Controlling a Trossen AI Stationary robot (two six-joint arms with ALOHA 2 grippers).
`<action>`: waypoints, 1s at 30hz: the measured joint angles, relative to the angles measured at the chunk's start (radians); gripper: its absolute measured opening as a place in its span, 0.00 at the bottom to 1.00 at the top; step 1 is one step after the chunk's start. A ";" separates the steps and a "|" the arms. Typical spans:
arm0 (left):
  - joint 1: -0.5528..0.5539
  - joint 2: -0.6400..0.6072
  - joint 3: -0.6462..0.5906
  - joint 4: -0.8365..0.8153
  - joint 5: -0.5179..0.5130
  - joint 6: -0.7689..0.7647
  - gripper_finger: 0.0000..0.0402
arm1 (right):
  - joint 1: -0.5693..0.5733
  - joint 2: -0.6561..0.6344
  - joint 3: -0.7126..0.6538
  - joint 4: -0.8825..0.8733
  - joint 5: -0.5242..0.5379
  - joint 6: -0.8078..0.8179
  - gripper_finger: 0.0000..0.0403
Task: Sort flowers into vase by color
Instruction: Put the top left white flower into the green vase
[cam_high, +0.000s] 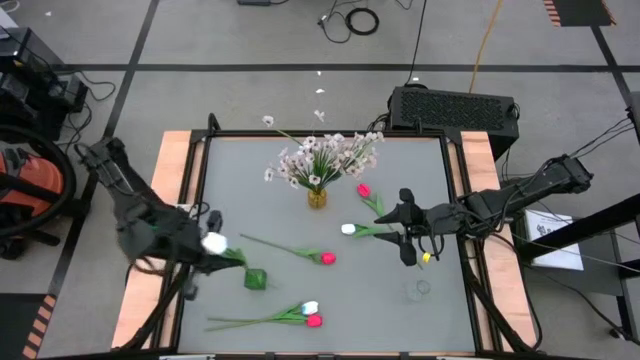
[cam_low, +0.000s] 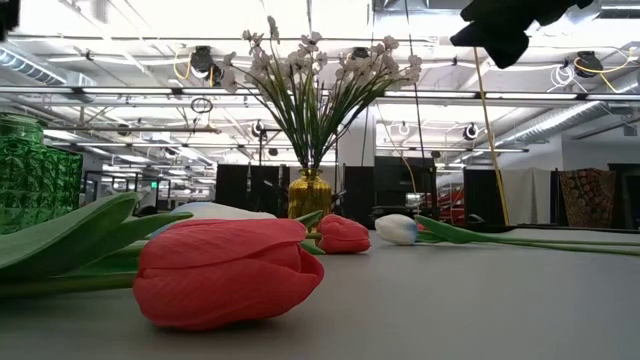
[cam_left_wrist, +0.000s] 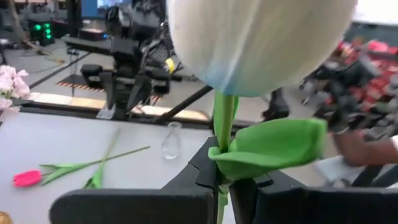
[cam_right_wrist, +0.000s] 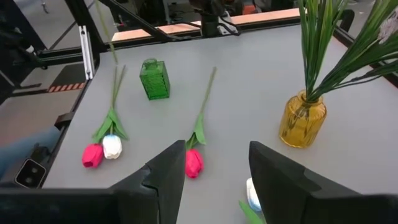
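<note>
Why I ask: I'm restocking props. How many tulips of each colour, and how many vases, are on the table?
Pink-red tulips: 3
White tulips: 3, one held by the left gripper
Vases: 3 (amber, green, clear)
Total: 9

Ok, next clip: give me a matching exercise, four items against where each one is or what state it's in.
Items:
1. yellow vase
2. green vase
3. left gripper
4. right gripper

States:
A. open, holds nothing
B. empty, near the table's left side
C. shut on the white tulip stem
D. holds the pale blossom sprays

Pairs: 1-D, 2-B, 3-C, 4-A
</note>
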 joint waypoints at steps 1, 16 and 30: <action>-0.032 -0.015 0.000 -0.016 -0.031 0.003 0.06 | 0.000 0.000 0.000 0.001 0.000 -0.003 0.42; -0.272 -0.071 0.000 -0.333 -0.377 -0.212 0.06 | 0.000 0.000 0.000 0.002 0.007 0.010 0.42; -0.294 -0.065 -0.066 -0.338 -0.425 -0.309 0.06 | 0.000 0.001 0.000 0.002 0.008 0.014 0.42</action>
